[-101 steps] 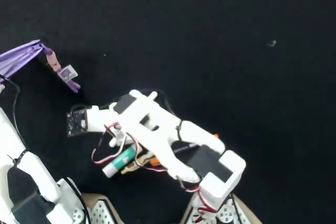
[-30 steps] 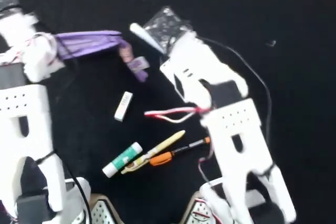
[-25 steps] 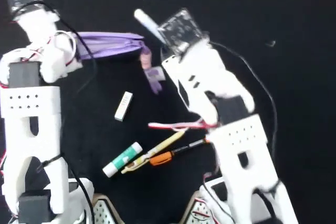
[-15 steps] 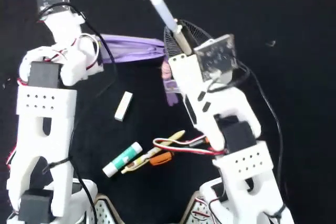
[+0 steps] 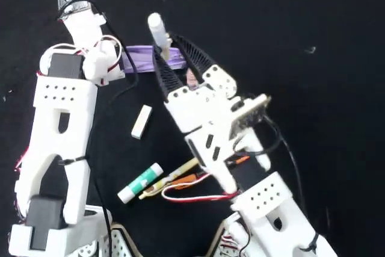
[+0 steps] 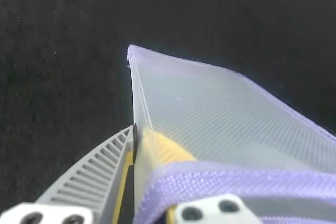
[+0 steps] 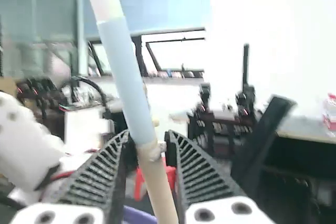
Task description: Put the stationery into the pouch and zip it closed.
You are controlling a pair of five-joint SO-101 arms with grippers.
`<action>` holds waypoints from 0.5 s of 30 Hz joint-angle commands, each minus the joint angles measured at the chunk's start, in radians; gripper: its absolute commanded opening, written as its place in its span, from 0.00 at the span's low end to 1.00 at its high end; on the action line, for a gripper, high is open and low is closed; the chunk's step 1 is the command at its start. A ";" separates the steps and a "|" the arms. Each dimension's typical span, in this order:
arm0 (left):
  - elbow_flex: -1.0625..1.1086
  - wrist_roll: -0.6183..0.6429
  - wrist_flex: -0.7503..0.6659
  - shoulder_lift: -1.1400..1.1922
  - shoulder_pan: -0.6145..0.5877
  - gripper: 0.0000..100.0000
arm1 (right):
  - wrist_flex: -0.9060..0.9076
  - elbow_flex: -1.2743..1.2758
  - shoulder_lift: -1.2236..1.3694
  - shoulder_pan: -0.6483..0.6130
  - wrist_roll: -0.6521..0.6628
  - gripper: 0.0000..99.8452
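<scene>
- here, the left gripper [image 6: 144, 141] clamps the purple pouch [image 6: 226, 124].
- the right gripper [image 7: 149, 141] grips a pen [image 7: 124, 80] by the pouch.
- a glue stick [image 5: 139, 183] lies apart.

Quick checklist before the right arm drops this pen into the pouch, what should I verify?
1. Pen clamped in right gripper: ok.
2. Pouch held by left gripper: ok.
3. Pouch mouth open: cannot tell.
4. Pen aimed down into pouch: not ok, it points up.
5. Other stationery packed: not ok, eraser and glue stick lie outside.
</scene>
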 commanded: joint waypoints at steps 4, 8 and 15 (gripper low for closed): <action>-0.035 0.014 -0.014 0.012 0.058 0.03 | -0.196 0.025 0.113 -0.021 -0.011 0.01; -0.033 0.014 -0.018 0.021 0.067 0.03 | -0.325 0.028 0.246 -0.021 -0.011 0.01; -0.050 0.014 -0.021 0.020 0.005 0.03 | -0.396 0.108 0.323 0.025 -0.008 0.01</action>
